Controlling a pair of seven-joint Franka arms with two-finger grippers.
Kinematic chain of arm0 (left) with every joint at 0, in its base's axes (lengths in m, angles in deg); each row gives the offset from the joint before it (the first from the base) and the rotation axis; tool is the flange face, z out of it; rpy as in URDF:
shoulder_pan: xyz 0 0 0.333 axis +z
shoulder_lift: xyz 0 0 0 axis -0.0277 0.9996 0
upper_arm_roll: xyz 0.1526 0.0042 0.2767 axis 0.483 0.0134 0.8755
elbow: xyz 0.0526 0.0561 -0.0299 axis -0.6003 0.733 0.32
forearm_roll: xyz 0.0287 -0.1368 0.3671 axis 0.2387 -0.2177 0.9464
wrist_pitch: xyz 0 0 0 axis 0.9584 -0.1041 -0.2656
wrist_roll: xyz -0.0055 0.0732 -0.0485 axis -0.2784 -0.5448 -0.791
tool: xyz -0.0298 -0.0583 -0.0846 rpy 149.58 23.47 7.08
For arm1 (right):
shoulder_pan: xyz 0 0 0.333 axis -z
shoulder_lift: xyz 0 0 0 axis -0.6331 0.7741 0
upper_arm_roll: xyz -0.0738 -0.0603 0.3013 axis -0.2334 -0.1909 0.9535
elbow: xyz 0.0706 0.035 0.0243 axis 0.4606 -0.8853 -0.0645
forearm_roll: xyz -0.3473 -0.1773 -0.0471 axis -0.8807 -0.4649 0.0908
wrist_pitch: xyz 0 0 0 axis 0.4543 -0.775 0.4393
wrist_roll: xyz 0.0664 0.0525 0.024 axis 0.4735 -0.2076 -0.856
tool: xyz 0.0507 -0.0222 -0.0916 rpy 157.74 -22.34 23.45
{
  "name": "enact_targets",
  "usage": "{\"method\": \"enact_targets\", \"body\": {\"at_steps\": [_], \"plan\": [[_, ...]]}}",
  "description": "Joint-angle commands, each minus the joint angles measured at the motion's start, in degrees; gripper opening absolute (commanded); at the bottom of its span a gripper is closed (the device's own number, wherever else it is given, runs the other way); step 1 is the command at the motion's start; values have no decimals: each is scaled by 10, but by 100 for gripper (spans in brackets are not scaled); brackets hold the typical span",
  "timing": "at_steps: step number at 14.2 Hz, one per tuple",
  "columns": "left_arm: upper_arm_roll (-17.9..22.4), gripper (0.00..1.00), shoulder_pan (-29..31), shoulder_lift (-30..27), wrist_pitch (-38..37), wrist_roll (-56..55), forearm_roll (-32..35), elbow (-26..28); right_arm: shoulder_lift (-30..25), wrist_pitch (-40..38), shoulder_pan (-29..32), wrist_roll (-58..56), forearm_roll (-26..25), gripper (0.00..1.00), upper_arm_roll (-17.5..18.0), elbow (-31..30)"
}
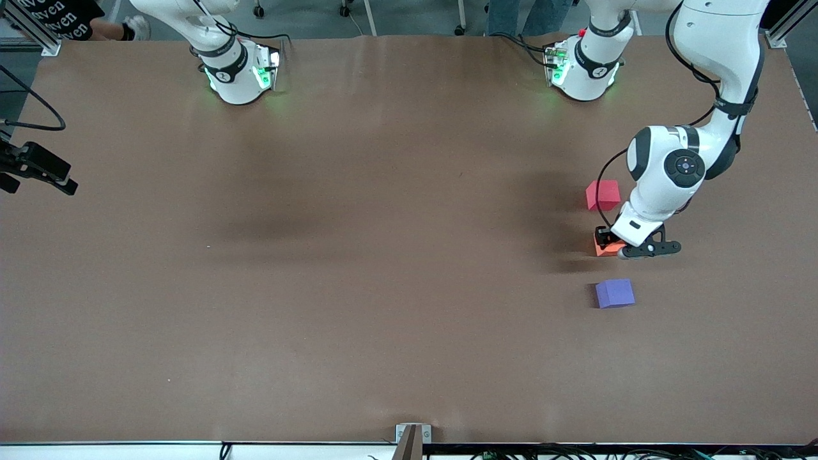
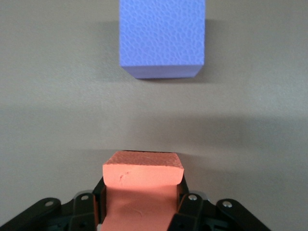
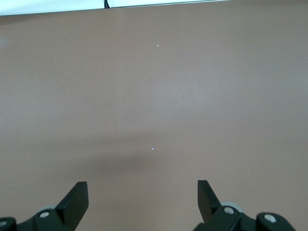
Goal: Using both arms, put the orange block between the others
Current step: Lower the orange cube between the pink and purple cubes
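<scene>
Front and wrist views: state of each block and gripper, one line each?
orange block: gripped, between the other two blocks
red-pink block: free on the table, farther from the front camera than the orange block
purple-blue block: free, nearer the camera
left gripper: shut on orange block
right gripper: open, empty, waiting over bare table

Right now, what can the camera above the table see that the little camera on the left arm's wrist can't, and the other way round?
Only the front view shows the red-pink cube, both arms' bases, and that the orange block sits between the two cubes. Only the left wrist view shows the left gripper up close, its fingers shut on the orange block. Both show the orange block, the purple-blue cube and the brown table. The right arm waits.
</scene>
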Motion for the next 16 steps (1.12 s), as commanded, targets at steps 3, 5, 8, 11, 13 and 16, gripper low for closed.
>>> {"method": "enact_targets", "body": {"at_steps": [3,5,8,11,13,16], "plan": [[-10,29,9,1,17,11,7,9,-5,3,0,1,-8,100,0,-2],[-10,30,9,4,17,12,7,9,-5,3,0,2,-8,100,0,-2],[-9,45,9,12,18,26,7,9,-5,3,0,1,-8,100,0,-2],[-9,93,8,13,17,26,6,8,-3,4,0,1,-8,100,0,-2],[-9,100,7,7,13,26,5,9,-3,4,0,1,-8,100,0,-2],[-9,100,7,-20,3,23,5,8,-3,3,0,2,-7,100,0,-1]]}}
